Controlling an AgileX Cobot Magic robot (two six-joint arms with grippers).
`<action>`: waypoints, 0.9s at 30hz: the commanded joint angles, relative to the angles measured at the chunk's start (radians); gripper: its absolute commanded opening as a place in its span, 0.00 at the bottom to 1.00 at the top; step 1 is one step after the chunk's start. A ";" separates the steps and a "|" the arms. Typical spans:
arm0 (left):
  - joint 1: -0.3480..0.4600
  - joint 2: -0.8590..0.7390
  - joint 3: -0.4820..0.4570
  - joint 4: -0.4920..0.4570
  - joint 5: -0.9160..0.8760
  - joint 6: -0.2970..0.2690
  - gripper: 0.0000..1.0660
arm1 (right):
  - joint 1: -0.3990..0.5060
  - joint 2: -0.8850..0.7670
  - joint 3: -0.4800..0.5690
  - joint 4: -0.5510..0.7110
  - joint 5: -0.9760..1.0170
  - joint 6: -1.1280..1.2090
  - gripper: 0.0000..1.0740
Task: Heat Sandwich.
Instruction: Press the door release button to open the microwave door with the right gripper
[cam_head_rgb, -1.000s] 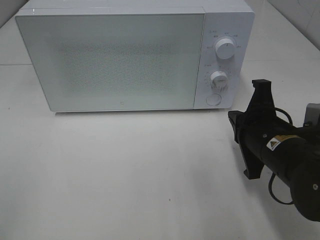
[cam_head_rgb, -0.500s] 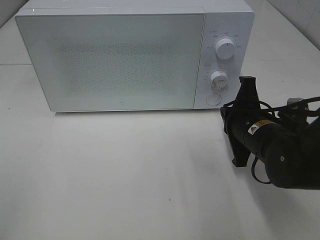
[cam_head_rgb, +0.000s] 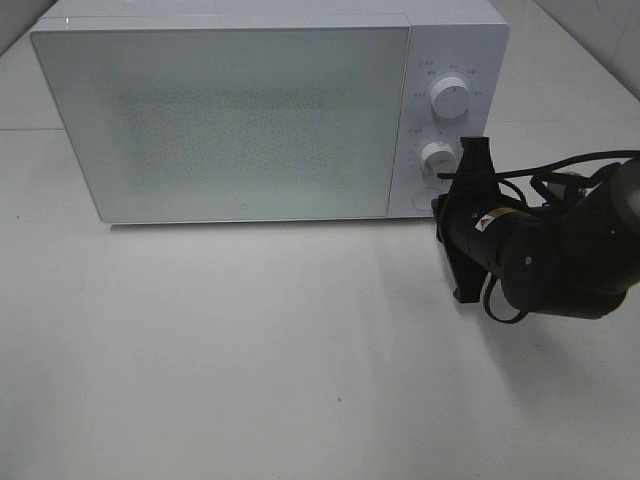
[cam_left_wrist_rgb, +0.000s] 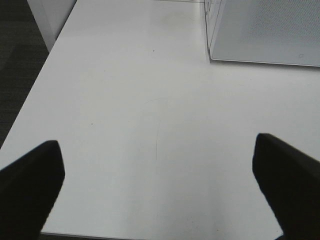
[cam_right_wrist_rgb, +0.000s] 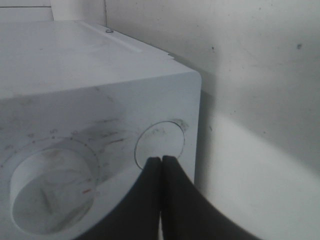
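microwave (cam_head_rgb: 230, 120) one, dials (cam_head_rgb: 451, 98) two, right jaws clenched at button (cam_right_wrist_rgb: 160, 137), left jaws spread

The right arm (cam_head_rgb: 560, 250) reaches in from the table's right edge, its wrist rolled to one side. The right gripper (cam_right_wrist_rgb: 161, 159) has its two fingers pressed together, tips touching. The left gripper (cam_left_wrist_rgb: 156, 141) hangs above the table near its left edge, fingers (cam_left_wrist_rgb: 30, 185) spread wide with nothing between them.
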 joint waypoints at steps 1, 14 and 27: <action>-0.004 -0.016 0.000 -0.004 -0.012 0.000 0.92 | -0.013 0.010 -0.035 -0.012 0.027 -0.036 0.00; -0.004 -0.016 0.000 -0.004 -0.012 0.000 0.92 | -0.013 0.098 -0.138 0.041 0.004 -0.071 0.00; -0.004 -0.016 0.000 -0.004 -0.012 0.000 0.92 | -0.013 0.098 -0.183 0.076 -0.039 -0.121 0.00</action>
